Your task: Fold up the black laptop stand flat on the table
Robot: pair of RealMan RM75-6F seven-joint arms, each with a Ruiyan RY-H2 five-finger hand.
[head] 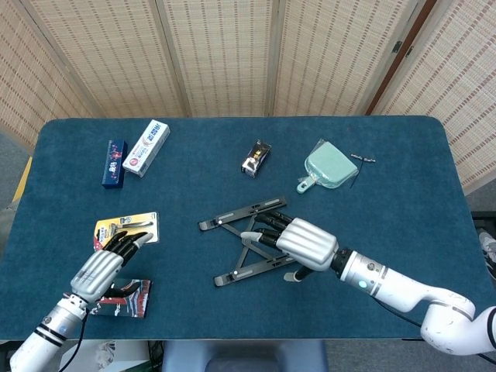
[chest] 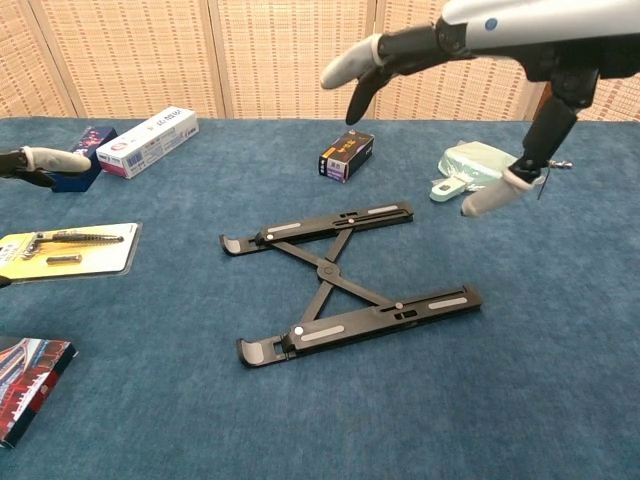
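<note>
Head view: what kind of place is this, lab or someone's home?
Most likely a lab or data-collection station, not a home. A table covered in blue cloth is fenced in by woven folding screens, and unrelated items are spread across it like test props: a black laptop stand, a toothpaste box, and a mint-green dustpan.

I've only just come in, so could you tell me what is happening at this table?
The robot is working on a black laptop stand that lies spread open in an X on the blue table. Its right hand hovers over the stand with fingers apart, holding nothing; the chest view shows it above, not touching. The left hand hovers near a yellow blister pack, also empty. The stand is not yet folded.
</note>
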